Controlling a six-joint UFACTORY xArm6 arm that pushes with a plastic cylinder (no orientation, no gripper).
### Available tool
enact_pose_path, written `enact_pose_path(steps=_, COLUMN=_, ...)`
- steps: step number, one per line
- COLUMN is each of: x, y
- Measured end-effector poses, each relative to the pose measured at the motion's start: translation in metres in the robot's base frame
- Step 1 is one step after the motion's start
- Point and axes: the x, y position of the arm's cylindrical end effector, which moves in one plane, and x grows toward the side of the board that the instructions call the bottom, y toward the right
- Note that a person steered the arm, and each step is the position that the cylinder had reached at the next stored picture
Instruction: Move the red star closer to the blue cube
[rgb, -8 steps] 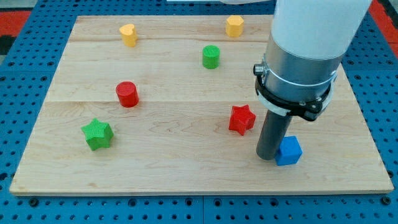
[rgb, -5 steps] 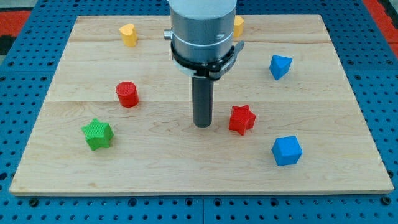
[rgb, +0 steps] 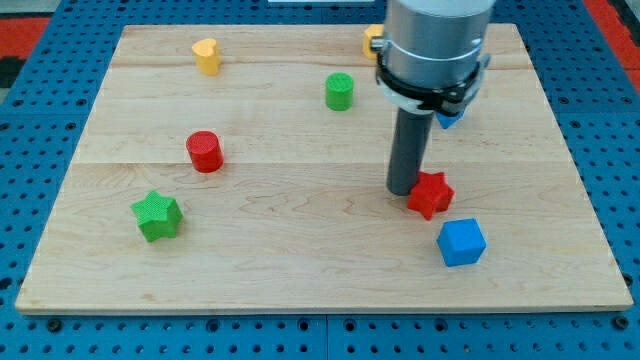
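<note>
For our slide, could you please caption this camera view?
My tip touches the red star from the view's left, the blue cube just below.

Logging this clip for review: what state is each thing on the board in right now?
My tip: down on the board, against the red star's upper-left side.
Red star: flat, just up-left of the blue cube, small gap between.
Blue cube: resting free.
Red cylinder: upright, untouched.
Green star: flat, untouched.
Green cylinder: upright.
Yellow block: standing alone.
</note>
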Motion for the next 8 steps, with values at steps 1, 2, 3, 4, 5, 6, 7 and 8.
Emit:
enact_pose_path(steps=1, x=0.0, y=0.007)
enact_pose_path(steps=2, x=0.0, y=0.007)
enact_pose_path(steps=3, x=0.007, y=0.007)
enact_pose_path(steps=4, x=0.011, y=0.007)
enact_pose_path(steps=5, x=0.012, y=0.007)
enact_pose_path(steps=6, x=0.017, y=0.014)
enact_pose_path(steps=7, x=0.025, y=0.021)
enact_pose_path(steps=8, x=0.008, y=0.021)
